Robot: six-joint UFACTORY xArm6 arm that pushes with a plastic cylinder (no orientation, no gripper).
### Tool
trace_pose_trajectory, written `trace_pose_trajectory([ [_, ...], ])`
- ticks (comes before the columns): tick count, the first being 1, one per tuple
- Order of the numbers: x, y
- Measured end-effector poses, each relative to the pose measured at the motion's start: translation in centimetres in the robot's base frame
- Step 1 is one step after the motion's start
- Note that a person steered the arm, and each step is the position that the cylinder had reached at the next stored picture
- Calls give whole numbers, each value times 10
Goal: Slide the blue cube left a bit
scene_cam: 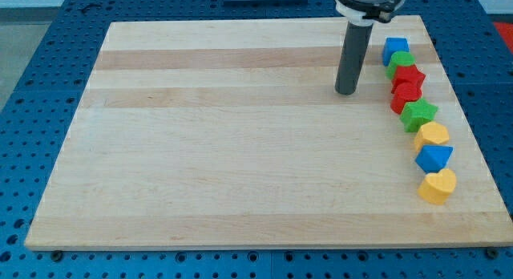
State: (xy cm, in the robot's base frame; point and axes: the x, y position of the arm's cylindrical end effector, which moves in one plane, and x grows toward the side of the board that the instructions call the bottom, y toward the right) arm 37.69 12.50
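The blue cube (394, 48) sits at the top of a curved line of blocks along the board's right edge. My tip (346, 91) rests on the board to the left of and a little below the blue cube, with a clear gap between them. Below the blue cube follow a green block (401, 62), a red star-like block (409, 76), a red block (405, 95), a green star (419, 115), a yellow block (433, 135), a blue block (434, 158) and a yellow heart (438, 186).
The wooden board (240, 151) lies on a blue perforated table (48, 86). The line of blocks runs close to the board's right edge.
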Motion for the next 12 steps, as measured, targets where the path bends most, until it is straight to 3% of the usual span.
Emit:
trace_pose_trajectory([
  [2,-6,-50],
  [4,-95,-66],
  [5,-161,-46],
  [6,-185,-8],
  [7,-185,45],
  [8,-186,51],
  [10,-185,193],
  [12,-164,220],
])
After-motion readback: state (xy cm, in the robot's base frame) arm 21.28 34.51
